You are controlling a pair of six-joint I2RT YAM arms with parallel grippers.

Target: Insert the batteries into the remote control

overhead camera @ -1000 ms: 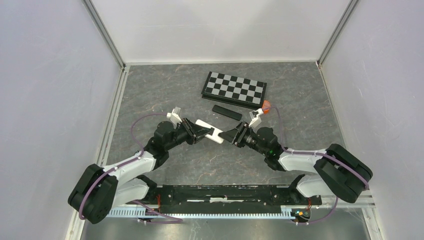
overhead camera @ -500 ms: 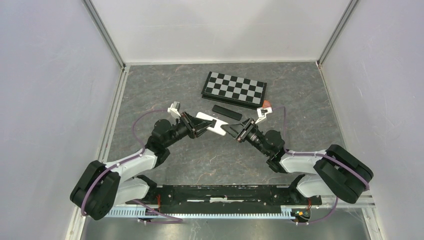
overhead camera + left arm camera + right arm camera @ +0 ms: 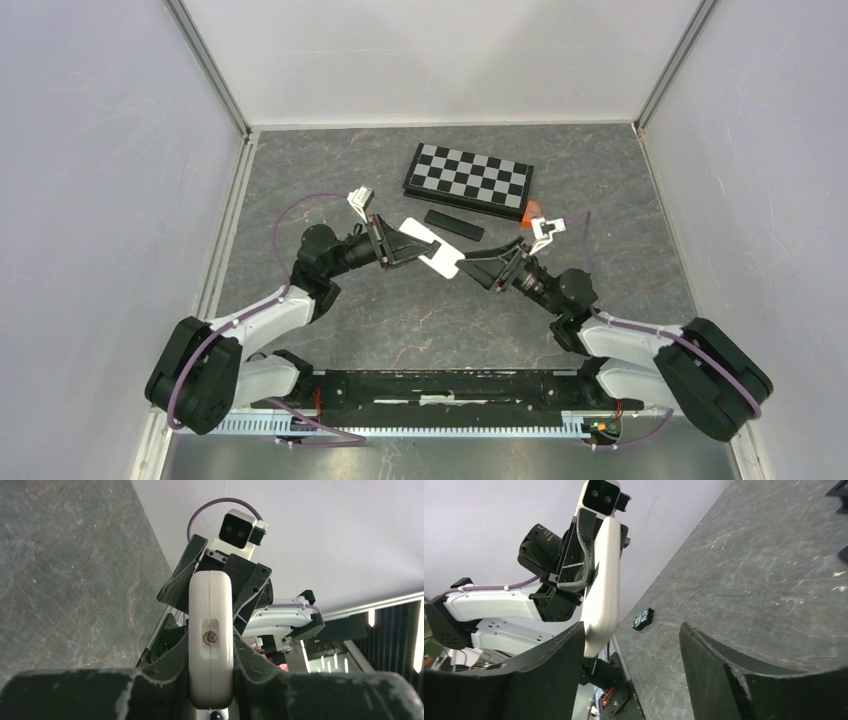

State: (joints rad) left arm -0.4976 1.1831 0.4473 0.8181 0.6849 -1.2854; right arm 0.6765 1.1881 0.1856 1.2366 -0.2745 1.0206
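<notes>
A white remote control is held off the table, clamped at its middle by my left gripper. In the left wrist view the remote stands on edge between the two dark fingers of my left gripper, with a small round screw facing the camera. My right gripper faces the remote's free end. Its jaws are open in the right wrist view, and the remote lies against the inner side of its left finger. No batteries show clearly in any view.
A slim black bar lies behind the remote, in front of a folded chessboard. A small orange thing sits by the right wrist. A small dark piece with blue-white marks lies near the table's edge. Walls enclose three sides.
The left gripper has swung the remote up and toward the back. The right arm has drawn back to the right, and its jaws narrowed, then spread wider.
</notes>
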